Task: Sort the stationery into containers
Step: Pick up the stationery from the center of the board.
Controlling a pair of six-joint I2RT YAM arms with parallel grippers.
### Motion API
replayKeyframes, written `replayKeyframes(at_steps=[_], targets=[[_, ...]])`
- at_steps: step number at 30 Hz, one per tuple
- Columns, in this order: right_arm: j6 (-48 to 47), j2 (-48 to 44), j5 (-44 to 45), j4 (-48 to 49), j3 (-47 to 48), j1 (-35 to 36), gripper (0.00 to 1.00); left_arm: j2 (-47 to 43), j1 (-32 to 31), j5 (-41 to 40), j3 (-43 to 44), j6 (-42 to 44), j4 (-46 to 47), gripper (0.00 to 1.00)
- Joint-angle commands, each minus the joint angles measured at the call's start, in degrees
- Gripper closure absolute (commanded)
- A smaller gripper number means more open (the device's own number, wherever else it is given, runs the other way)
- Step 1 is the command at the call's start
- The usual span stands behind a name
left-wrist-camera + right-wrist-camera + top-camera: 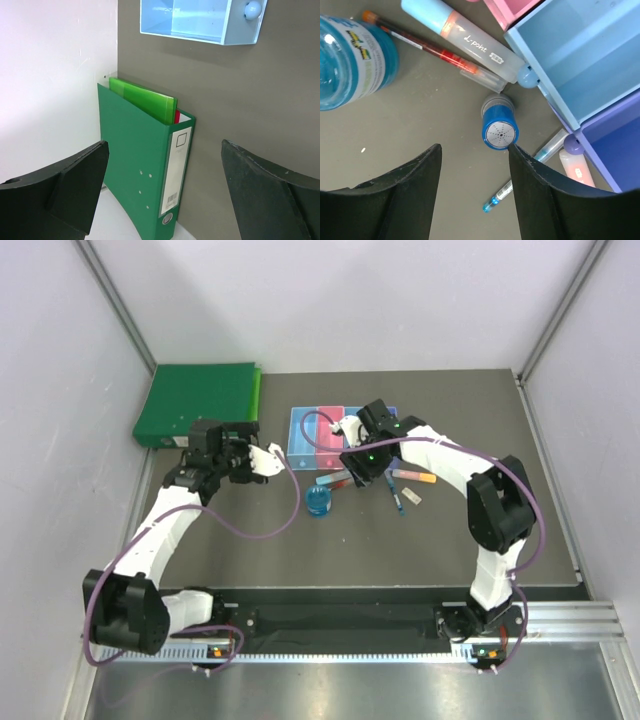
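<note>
Two troubles wait for you here, both at the right gripper (474,150). Its fingers are spread with nothing between them, and the small blue-white bottle (500,131) sits just past the tips, off centre and right beside one finger. Close from this line and I judge that finger would meet it first, tipping it or rolling it into the red pen (420,47) and the fat marker (470,40) lying just behind. The second is crowding: a thin blue-tipped pen (530,175) lies close by that same finger and the front corners of the containers (547,86) are near, so a descent could pin the pen or nudge the bins.

Your left gripper (164,145) is likewise wide open and empty, facing the green binder (140,165), well apart from the loose items. The round blue jar (319,502), an orange-pink marker (413,476) and a tiny pale block (414,498) lie on the table (250,540) in front of the bins.

Inside the containers, every part you can see is bare: the end light blue bin (303,430) and the pink bin (328,426) from above, the second light blue bin (580,50) and the purple bin (615,135) from the right wrist, though the arm hides part of those two from above. Nothing looks sorted yet
</note>
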Motion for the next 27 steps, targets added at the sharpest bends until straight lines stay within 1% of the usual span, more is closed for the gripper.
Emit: replayKeyframes(at_steps=[1,9,18,21,25,27], targets=[[-0.8,2.6,1.6,1.3,2.3,0.5,0.44,-2.2,-0.2,0.3,-0.8,0.5,0.1,0.01],[-0.9,4.8,1.9,1.5,4.0,0.2,0.45,-2.5,-0.2,0.0,-1.2,0.5,0.1,0.01],[-1.3,4.3,3.0,1.2,4.3,-0.1,0.47,-2.3,-0.2,-0.1,-1.9,0.8,0.7,0.01],[-0.9,5.4,3.1,1.2,5.7,-0.1,0.49,-2.2,-0.2,0.3,-2.0,0.4,0.8,0.01],[-0.9,6.0,3.0,0.9,6.8,-0.1,0.55,-2.2,-0.2,0.1,-2.1,0.5,0.9,0.01],[-1.1,6.4,3.2,1.1,7.2,-0.1,0.56,-2.4,-0.2,0.0,-2.2,0.4,0.8,0.01]])
